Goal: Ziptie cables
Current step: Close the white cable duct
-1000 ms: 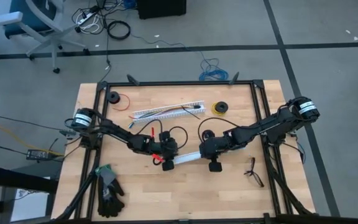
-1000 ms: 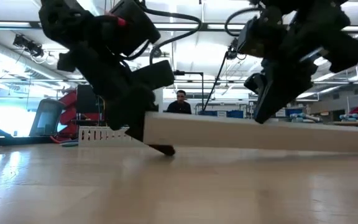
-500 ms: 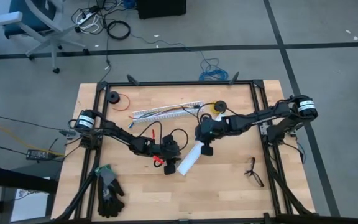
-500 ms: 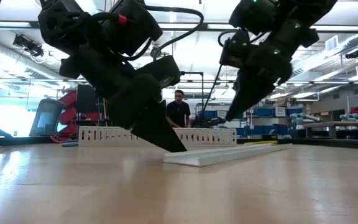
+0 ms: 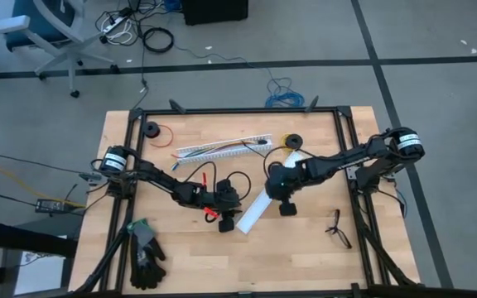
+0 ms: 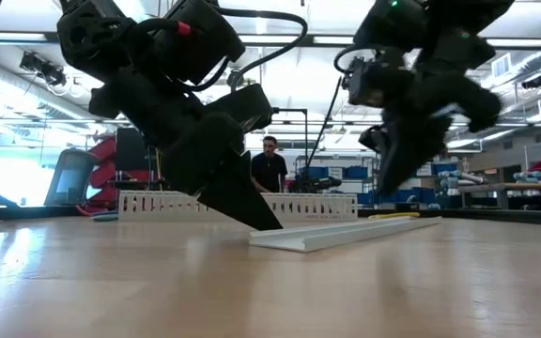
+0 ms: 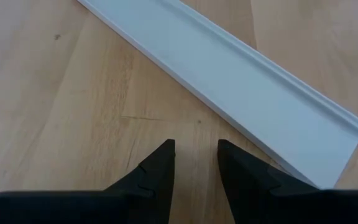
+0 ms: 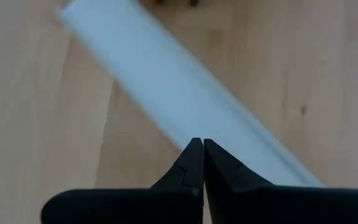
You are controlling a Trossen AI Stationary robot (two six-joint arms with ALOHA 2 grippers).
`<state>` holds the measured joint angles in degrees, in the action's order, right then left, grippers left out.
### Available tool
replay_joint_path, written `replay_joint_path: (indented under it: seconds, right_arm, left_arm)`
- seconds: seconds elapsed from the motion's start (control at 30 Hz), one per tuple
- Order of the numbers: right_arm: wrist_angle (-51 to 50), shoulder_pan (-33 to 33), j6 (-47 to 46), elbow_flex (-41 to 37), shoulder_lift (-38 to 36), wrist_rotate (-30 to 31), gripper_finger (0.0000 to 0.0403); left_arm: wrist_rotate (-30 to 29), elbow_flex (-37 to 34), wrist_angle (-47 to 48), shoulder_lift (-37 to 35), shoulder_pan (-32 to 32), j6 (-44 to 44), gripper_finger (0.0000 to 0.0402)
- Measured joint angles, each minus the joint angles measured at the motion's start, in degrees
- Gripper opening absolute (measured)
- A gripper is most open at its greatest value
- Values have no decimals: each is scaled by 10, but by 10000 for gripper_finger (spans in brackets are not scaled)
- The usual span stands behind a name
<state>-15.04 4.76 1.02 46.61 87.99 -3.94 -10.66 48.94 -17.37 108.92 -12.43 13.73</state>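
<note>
The cables [image 5: 237, 146] show as thin coloured wires along a white slotted channel [image 5: 214, 150] near the table's far edge. No gripper is near them. I cannot make out the ziptie. A plain white channel strip [image 5: 257, 209] lies flat and slantwise on the table between the arms. My left gripper [image 7: 196, 149] is open, pointing down at bare wood beside the strip's near end [image 6: 266, 223]. My right gripper [image 8: 197, 144] is shut and hangs above the strip's middle [image 5: 288, 209], clear of it in the low view [image 6: 397, 174].
A yellow spool [image 5: 292, 142] and a black spool [image 5: 151, 129] stand near the far edge. Dark gloves [image 5: 145, 252] lie at the near left corner. A small black forked object [image 5: 338, 229] lies at the near right. A person [image 6: 269, 169] stands beyond the table.
The white strip, which spanned between both grippers a second ago, has turned about. Its right end swung toward the far edge with my right gripper, while its left end stayed by my left gripper. My right gripper then drew back toward the near right, and the strip now lies on the table.
</note>
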Motion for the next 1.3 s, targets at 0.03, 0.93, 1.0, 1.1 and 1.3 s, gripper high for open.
replay_joint_path:
  seconds: [0.03,0.93,1.0,1.1,1.3]
  right_arm:
    - [-1,6,13,0,0,3,0]
    - [8,46,105,0,52,71,7]
    - [4,46,90,10,35,73,3]
    - [15,41,90,23,15,90,0]
    - [48,1,90,35,18,95,1]
  left_arm:
    - [0,0,0,0,0,0,131]
    - [22,0,-35,-1,1,18,131]
    - [23,0,-32,-1,1,18,131]
    - [27,1,-34,-1,-1,18,131]
    - [36,0,-30,0,0,18,131]
